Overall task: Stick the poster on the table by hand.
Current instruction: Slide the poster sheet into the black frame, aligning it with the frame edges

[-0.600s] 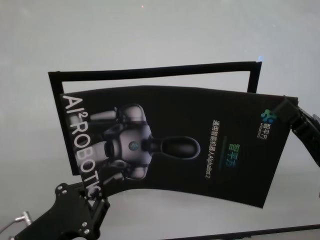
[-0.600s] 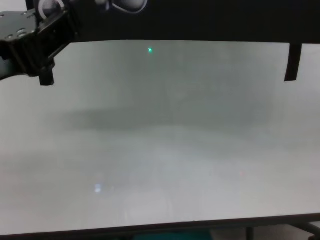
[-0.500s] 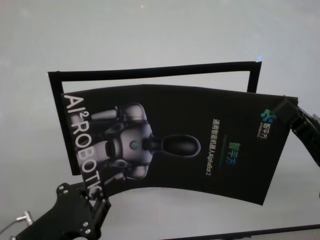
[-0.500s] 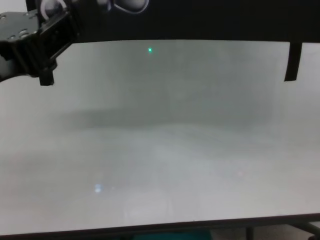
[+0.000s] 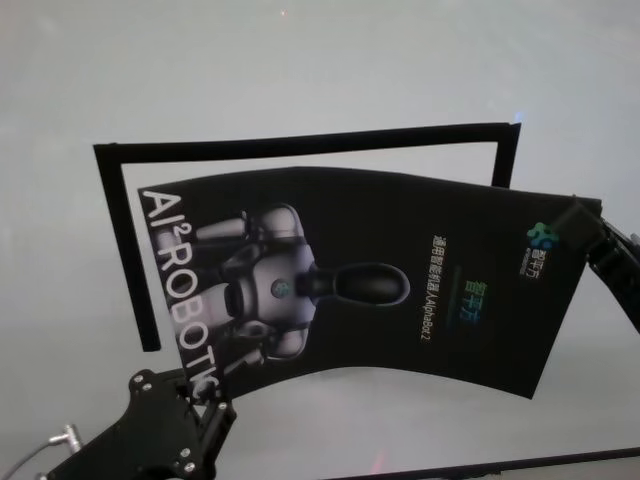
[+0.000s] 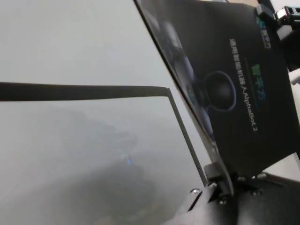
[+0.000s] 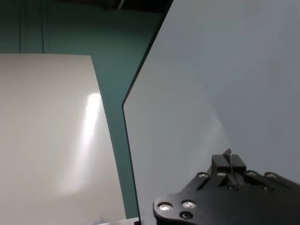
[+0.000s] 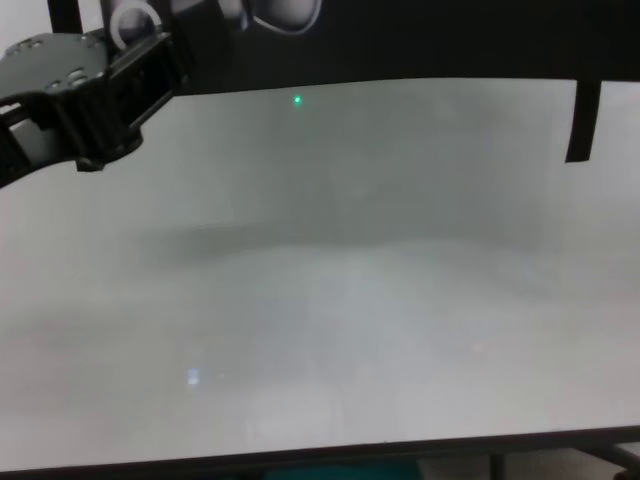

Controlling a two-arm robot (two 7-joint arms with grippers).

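The poster (image 5: 470, 215), a black glossy sheet with a grey robot figure and white letters, hangs bowed above the pale table (image 5: 300, 70). My left gripper (image 5: 203, 385) is shut on its near left corner, by the white letters. My right gripper (image 5: 572, 218) is shut on its right corner beside the small logo. The left wrist view shows the poster (image 6: 225, 56) rising from the left gripper's fingers (image 6: 219, 180). The right wrist view shows the poster's broad pale back in the right gripper (image 7: 228, 161). In the chest view the left gripper (image 8: 100, 100) sits below the poster's lower edge (image 8: 450, 40).
A narrow black strip frame (image 5: 300, 145) lies flat on the table behind and under the poster, with sides running toward me at the left (image 5: 125, 250) and the right (image 5: 507, 160). The table's dark front edge (image 8: 400, 452) is near. Beyond the table's side edge lies teal floor (image 7: 117, 51).
The poster and my left gripper have shifted to the right, uncovering more of the strip frame's left side. The right gripper has barely moved.
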